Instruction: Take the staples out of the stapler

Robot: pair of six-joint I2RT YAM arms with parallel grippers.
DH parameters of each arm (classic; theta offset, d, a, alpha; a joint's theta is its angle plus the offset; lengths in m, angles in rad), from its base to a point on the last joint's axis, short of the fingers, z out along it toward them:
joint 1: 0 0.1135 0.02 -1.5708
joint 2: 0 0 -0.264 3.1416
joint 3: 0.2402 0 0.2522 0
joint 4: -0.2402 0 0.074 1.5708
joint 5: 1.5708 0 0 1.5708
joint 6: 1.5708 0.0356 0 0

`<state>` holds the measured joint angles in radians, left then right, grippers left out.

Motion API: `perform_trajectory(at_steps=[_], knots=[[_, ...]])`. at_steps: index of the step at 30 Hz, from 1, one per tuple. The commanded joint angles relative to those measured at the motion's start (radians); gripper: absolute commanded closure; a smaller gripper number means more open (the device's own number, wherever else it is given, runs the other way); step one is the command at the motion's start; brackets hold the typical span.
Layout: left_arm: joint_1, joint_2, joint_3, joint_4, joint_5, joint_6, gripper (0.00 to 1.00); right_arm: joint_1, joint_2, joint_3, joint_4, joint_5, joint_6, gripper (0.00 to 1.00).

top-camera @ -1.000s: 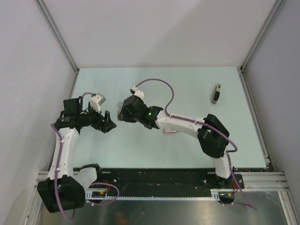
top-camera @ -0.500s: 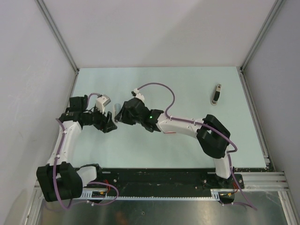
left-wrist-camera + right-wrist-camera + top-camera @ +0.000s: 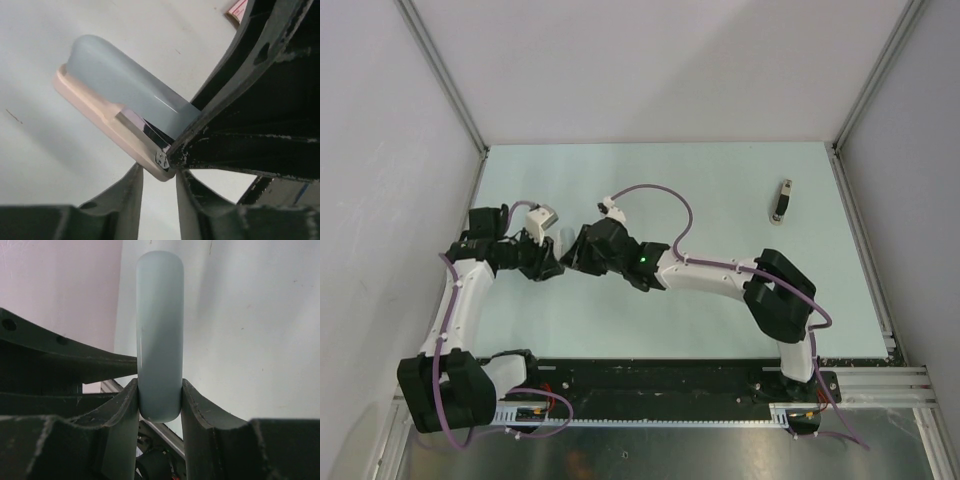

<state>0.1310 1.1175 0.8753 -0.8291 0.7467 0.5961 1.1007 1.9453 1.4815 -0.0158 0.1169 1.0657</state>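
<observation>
Fingers point(image 3: 131, 197) of your left gripper point(image 3: 159, 175): narrowed sharply over the last second, from wide apart to a slim gap. They now flank the lower corner of the stapler point(image 3: 115, 90) at its metal-tipped end. Cannot tell whether the pads have bitten or only sit just beside it, so treat that grip as unconfirmed.

Right gripper point(image 3: 159, 390): unchanged, partly closed and clamped on the stapler's pale blue top cover, seemingly holding it clear of the table point(image 3: 720, 180).

Top view: a second ago your left gripper stood apart from the right one. It has since come in until the two heads meet over the left half of the table. Small dark object point(image 3: 782, 200) at the far right has not moved. A corner of the red-and-white box point(image 3: 238, 7) shows at the top of the left wrist view.

Staples: none seen anywhere. Judgement: still inside the stapler, whose bright metal rail point(image 3: 142, 129) shows between cover and cream base.

Meaning: you have gone from a one-handed hold to a two-handed set-up, and the unloading itself is not begun. The next move calls for a confirmed left pinch before you pull anything open.
</observation>
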Motion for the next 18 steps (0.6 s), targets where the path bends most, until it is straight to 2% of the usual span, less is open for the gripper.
perform_trajectory(at_steps=[1,3,6,18], knots=[[-0.004,-0.036,0.039,0.021,-0.003,0.050,0.75,0.020,-0.093,-0.023,0.053,-0.014,0.012,1.00],[-0.004,-0.043,0.040,0.022,-0.014,0.057,0.87,0.018,-0.101,-0.028,0.054,-0.014,0.007,1.00],[-0.004,-0.055,0.046,0.021,-0.028,0.063,0.97,0.018,-0.101,-0.033,0.064,-0.027,0.002,1.00],[-0.004,-0.095,0.021,0.029,-0.159,0.153,1.00,0.013,-0.096,-0.077,0.077,-0.057,-0.092,1.00]])
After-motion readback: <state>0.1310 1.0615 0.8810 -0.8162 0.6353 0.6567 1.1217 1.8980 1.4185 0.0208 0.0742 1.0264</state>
